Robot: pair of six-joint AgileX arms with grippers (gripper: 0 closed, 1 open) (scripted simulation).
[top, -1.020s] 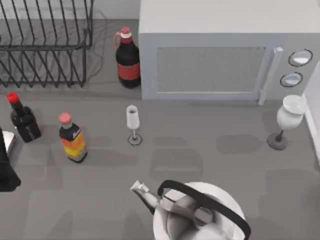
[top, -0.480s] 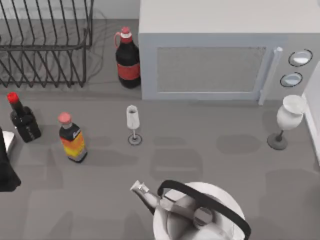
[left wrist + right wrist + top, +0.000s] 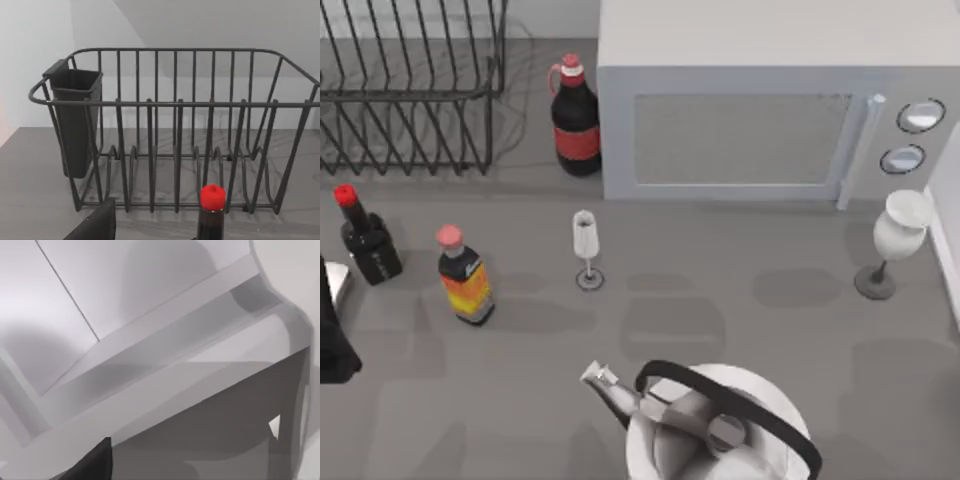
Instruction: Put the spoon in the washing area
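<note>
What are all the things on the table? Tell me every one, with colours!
Dish rack: one, dark wire, far left corner; a dark cup holder hangs on its end.
Cola bottle: one, dark with red label and cap, between the rack and the microwave.
Microwave: one, pale grey, far right.
Sauce bottle: one, black with red cap, left edge.
Orange bottle: one, orange-yellow label with pink cap, beside the sauce bottle.
Small glass: one, clear, middle.
Goblet: one, white with grey foot, right side.
Kettle: one, silver-white with black handle, near edge.
Left arm: one, black, left edge.
</note>
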